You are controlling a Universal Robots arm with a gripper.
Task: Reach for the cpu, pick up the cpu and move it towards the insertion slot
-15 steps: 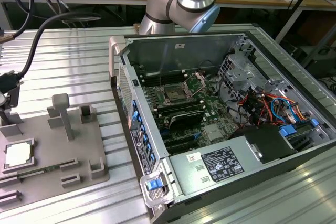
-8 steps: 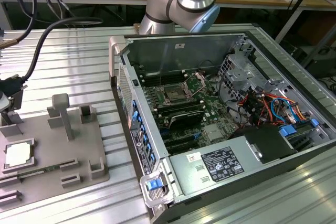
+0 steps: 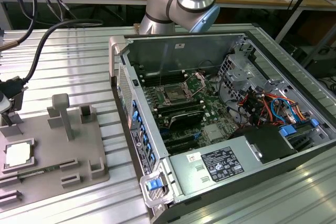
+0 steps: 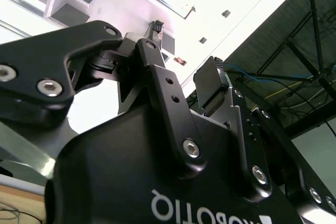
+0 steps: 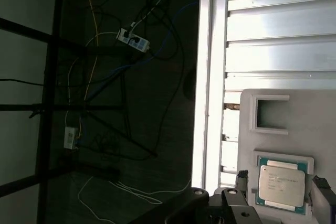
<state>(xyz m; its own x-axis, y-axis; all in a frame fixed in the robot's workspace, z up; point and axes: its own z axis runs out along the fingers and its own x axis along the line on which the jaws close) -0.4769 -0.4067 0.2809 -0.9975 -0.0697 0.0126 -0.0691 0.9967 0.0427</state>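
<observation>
Hovering over the grey fixture plate (image 3: 52,150) at the exterior view's left, the gripper (image 4: 184,56) stands open and grips nothing. In the first wrist view its fingertips (image 5: 242,178) sit on either side of the cpu (image 5: 282,183); I cannot tell whether they touch it. The cpu lies flat in a square recess of the plate, silvery top up. The insertion slot (image 3: 176,95) is well apart, on the motherboard inside the open computer case (image 3: 184,51) on the ribbed metal bench (image 3: 79,51).
</observation>
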